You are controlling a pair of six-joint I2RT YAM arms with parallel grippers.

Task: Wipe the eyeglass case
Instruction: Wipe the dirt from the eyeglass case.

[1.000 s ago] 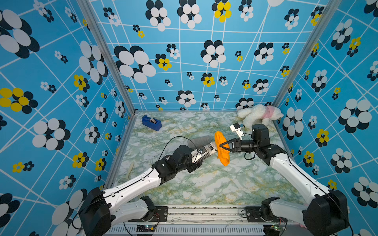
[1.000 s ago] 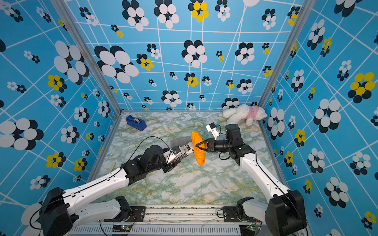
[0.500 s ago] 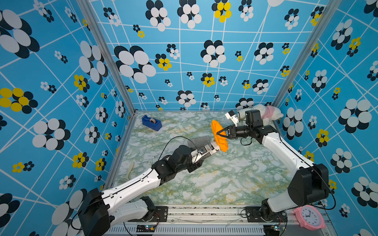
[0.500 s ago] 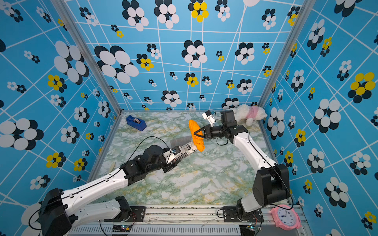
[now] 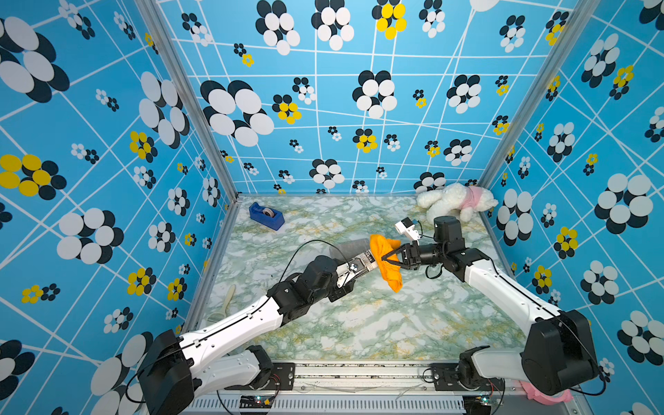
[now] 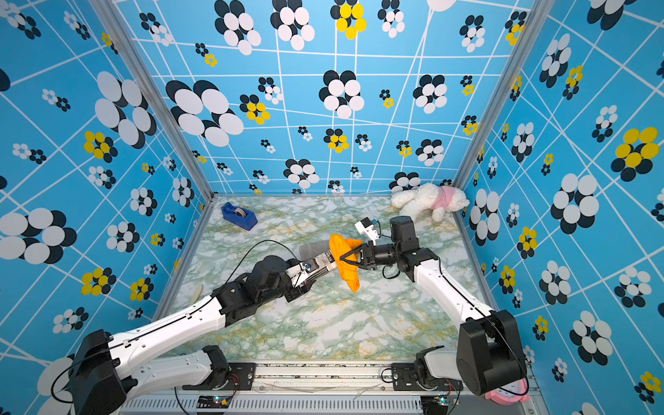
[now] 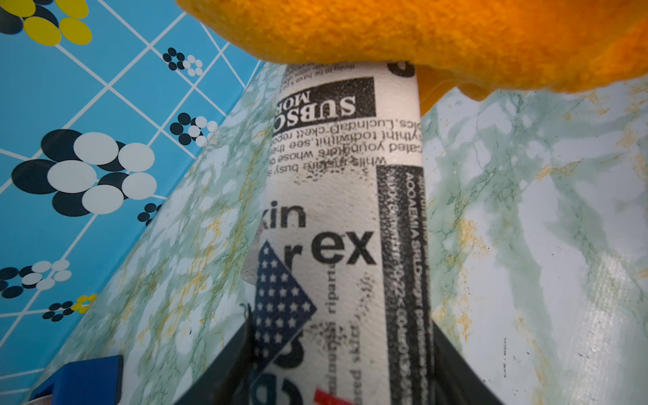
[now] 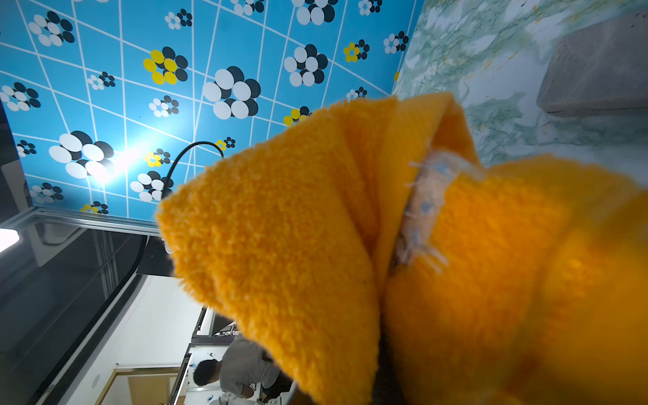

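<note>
Marble table (image 5: 359, 330): cloth (image 5: 386, 267) touches eyeglass case (image 5: 366, 259) centrally, well apart from walls (image 5: 323, 107).

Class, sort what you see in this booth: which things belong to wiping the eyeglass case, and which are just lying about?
In the job: newsprint eyeglass case, in the left gripper; orange cloth, in the right gripper.
Lying about: blue tape dispenser; white plush toy; grey pad; pink clock.
</note>
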